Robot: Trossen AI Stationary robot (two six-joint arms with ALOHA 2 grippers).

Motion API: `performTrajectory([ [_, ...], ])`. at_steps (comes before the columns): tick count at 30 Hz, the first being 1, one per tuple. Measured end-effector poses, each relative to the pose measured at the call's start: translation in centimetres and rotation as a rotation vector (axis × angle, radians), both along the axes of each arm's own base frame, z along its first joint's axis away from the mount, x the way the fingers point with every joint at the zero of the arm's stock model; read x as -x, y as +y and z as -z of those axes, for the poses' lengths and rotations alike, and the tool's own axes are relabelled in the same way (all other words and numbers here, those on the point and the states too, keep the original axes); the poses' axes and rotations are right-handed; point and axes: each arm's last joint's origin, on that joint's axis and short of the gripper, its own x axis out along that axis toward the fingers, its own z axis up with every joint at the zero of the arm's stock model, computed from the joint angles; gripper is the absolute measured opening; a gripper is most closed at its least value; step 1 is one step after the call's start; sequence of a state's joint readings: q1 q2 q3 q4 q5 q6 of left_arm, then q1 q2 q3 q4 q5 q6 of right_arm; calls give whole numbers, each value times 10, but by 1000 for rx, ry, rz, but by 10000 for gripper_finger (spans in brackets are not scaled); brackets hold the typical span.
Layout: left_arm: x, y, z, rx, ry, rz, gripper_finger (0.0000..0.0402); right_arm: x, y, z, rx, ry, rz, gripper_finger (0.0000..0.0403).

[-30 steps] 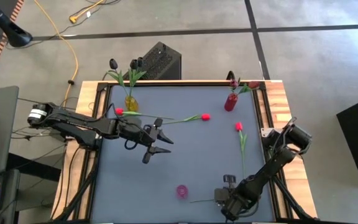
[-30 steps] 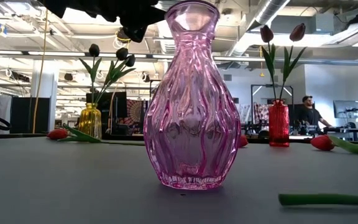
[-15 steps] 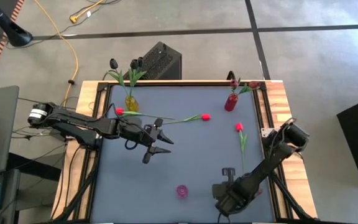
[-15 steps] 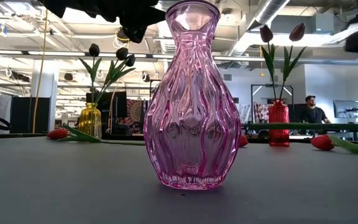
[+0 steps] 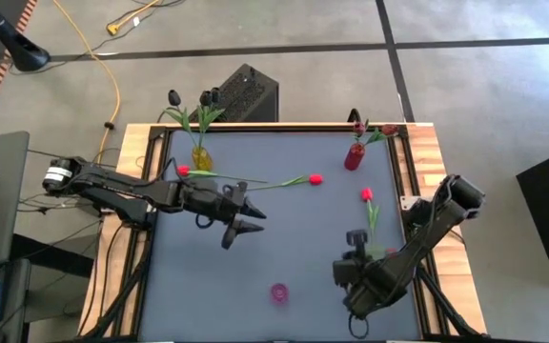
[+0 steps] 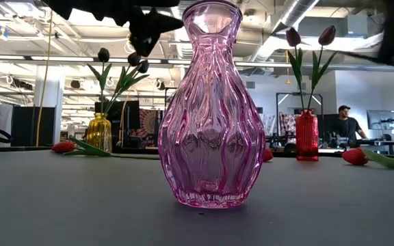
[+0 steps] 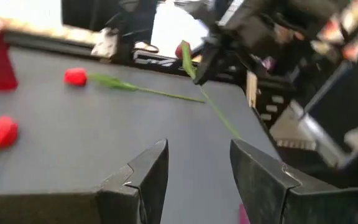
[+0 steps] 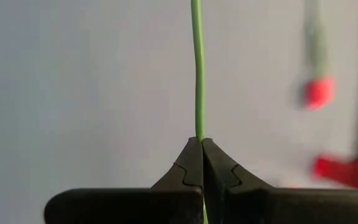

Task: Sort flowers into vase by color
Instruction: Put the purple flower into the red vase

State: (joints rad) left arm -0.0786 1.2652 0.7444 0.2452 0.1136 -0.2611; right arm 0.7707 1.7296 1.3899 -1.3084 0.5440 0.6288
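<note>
My R gripper just clamped a tulip stem and lifted it near the table's right-front edge; vase next. L gripper apart, waiting mid-table.

Three vases on the table, one vase back left, another back right, a third near the front edge (middle), loose tulips lying between them

Left gripper at table centre, jaws apart, pointing 4 o'clock. Right gripper at 5 o'clock, pinched closed.
</note>
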Motion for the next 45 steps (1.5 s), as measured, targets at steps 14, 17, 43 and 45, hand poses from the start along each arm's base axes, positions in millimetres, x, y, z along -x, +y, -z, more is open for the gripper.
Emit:
performTrajectory([
  [14,-29,30,24,579,69,-91,160,-50,-40,-3,531,6,-331,17],
  [17,-36,36,33,604,71,-113,160,-60,-48,-4,568,5,-348,17],
  [43,-51,38,54,679,94,16,140,-108,-80,-15,696,18,-485,18],
  [45,-51,38,54,675,94,20,126,-108,-80,-15,690,18,-490,18],
])
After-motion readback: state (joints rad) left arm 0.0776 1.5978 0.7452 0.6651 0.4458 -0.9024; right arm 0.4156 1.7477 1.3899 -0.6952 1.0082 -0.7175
